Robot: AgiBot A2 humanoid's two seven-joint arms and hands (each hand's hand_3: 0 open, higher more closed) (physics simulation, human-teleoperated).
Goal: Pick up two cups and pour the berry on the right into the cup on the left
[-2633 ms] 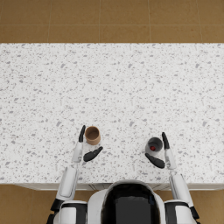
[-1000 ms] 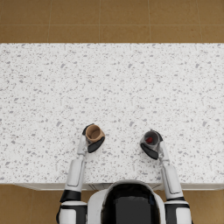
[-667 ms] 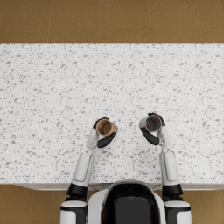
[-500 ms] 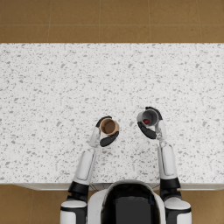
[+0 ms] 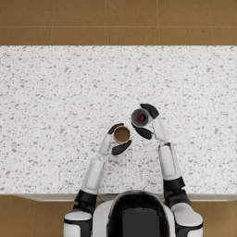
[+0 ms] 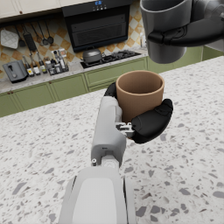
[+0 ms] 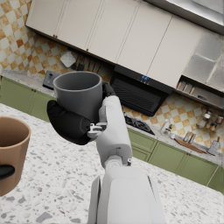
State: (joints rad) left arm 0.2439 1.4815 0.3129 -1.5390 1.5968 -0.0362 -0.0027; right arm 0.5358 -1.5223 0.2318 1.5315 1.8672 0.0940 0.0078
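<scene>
Fingers (image 6: 151, 124) of the left hand (image 5: 116, 139) are wrapped round the brown cup (image 5: 121, 134), and the right hand (image 5: 147, 121) has its own clamped on the grey cup (image 5: 140, 117), both cups off the speckled counter (image 5: 55, 92) with the grey one higher and just beside the brown. Lift looks done and the pour is up: the right hand needs to tip the grey cup's lip over the brown mouth. Only the head view shows the red berry (image 5: 141, 118); both wrist views hide it behind the cup wall.
</scene>
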